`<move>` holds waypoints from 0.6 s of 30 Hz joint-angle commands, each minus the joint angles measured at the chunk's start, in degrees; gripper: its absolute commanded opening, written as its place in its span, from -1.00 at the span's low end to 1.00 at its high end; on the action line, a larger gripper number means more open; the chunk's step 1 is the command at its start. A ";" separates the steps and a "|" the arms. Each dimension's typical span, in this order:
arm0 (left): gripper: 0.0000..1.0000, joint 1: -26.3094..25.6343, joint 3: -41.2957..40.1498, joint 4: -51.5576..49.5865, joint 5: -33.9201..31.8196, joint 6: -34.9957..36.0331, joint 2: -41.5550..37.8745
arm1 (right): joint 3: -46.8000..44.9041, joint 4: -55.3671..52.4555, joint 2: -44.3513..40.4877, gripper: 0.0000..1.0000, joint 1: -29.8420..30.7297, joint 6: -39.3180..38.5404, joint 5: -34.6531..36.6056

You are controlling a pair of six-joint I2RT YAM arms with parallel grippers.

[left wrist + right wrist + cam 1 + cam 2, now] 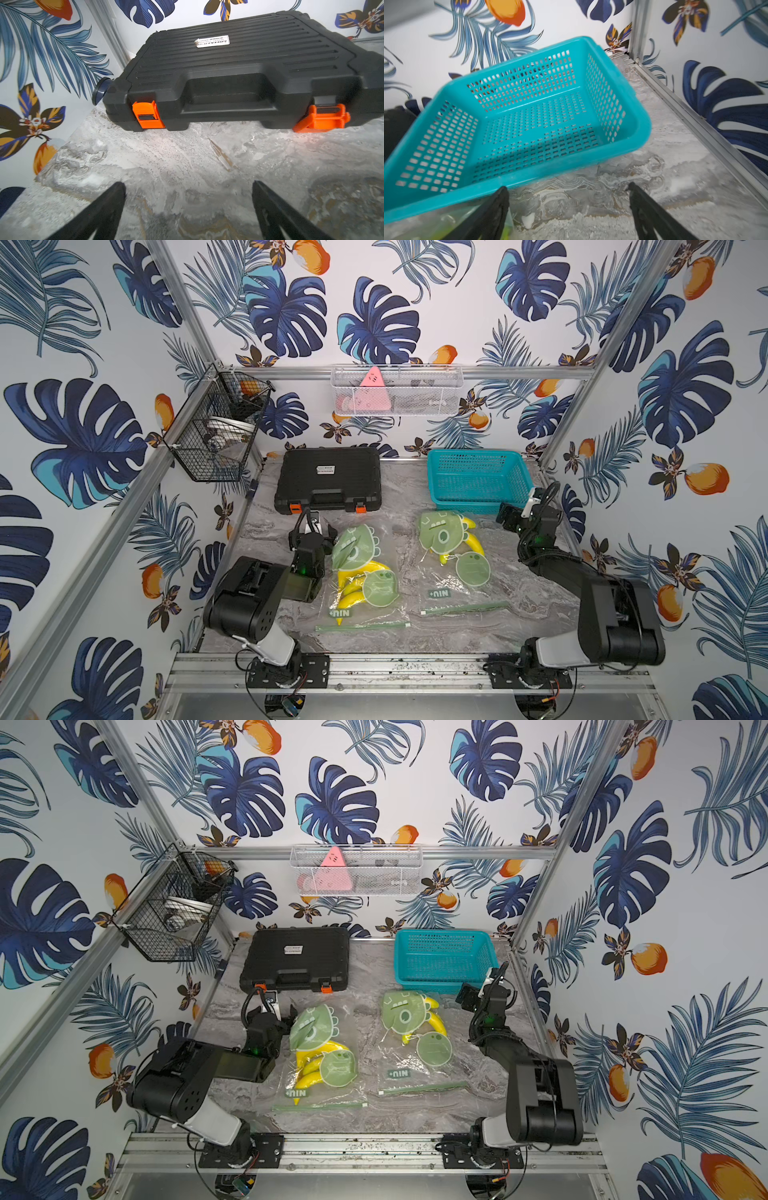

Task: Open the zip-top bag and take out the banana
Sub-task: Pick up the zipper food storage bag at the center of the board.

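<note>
Nearest the front rail run two green zip strips; whether they are sealed I can't tell. The clear zip-top bag printed with green dinosaurs (380,589) lies just beside the left gripper (188,186). Its yellow bananas (351,587) are half hidden by the prints. A second clear dinosaur bag (453,589) lies near the right gripper (568,187), its yellow banana (474,546) partly covered too. Each bag's tag seems to read "NIU". Both grippers gape wide, holding nothing, over the grey marbled tabletop (187,155). Ahead of the left one sits a black ribbed plastic case (239,68) with orange latches, its white label too blurred to read. Ahead of the right is a teal perforated plastic basket (446,145), one corner cut off.
</note>
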 commanded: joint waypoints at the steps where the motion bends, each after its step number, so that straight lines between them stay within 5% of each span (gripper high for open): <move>1: 0.98 -0.24 6.97 -16.20 -1.55 4.32 -9.59 | 1.79 -20.41 -7.24 0.82 0.36 9.77 -0.40; 6: 0.98 -0.37 23.11 -45.47 9.17 2.88 -20.91 | 5.41 -43.69 -19.15 0.67 1.03 18.87 -3.50; 9: 0.98 -3.64 30.15 -57.72 7.89 0.71 -23.84 | 5.13 -53.63 -26.83 0.60 2.41 25.19 -5.14; 12: 0.98 -11.40 33.33 -63.87 15.02 5.46 -24.23 | 4.77 -61.07 -31.61 0.53 4.96 32.45 -12.38; 16: 0.82 -16.93 33.27 -69.07 32.60 -7.05 -23.59 | 3.80 -68.63 -33.63 0.53 16.18 39.83 -10.40; 18: 0.77 -21.25 31.56 -69.29 34.81 -10.97 -23.90 | 1.85 -67.66 -34.95 0.53 21.45 43.16 -9.35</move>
